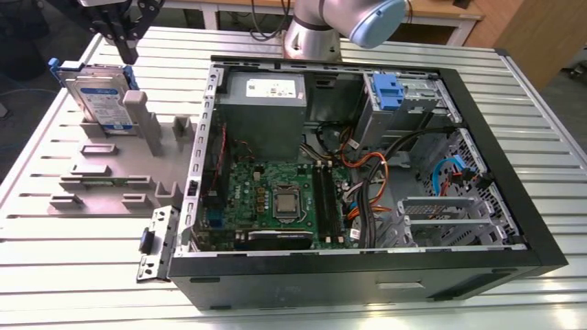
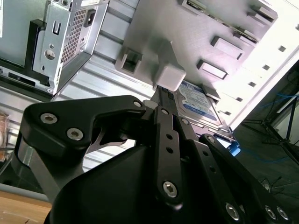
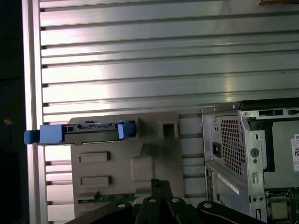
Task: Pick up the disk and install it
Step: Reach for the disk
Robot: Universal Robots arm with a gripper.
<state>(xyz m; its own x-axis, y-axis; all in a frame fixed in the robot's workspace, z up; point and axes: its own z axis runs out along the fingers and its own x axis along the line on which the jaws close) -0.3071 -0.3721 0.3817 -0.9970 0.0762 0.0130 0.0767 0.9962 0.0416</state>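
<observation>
The disk (image 1: 99, 100) stands on one long edge in a slot of the grey fixture plate (image 1: 110, 168). The plate lies on the slatted table (image 1: 82, 275) near its far corner at the exterior view's left, beside the open computer case (image 1: 367, 278). In the first wrist view the disk (image 3: 88, 134) appears edge-on. Its long axis runs parallel to the table slats, and one blue-railed end overhangs the plate toward the table edge. The gripper (image 1: 129, 58) hangs just above the level of the disk's upper edge, past the end nearer the case, so the disk lies off to one side of its tip and extends away toward the table edge. No contact is evident. In both wrist views the gripper (image 2: 161, 96) (image 3: 157, 183) appears closed with nothing between its jaws (the linkage converges to a single narrow tip). The labelled broad face of the disk (image 2: 198, 99) shows beyond that tip in the second wrist view. The drive cage with its blue latch (image 1: 390, 89) sits at the far corner inside the case, well apart from the disk. Judged from this layout, the pick-up has not yet occurred.
</observation>
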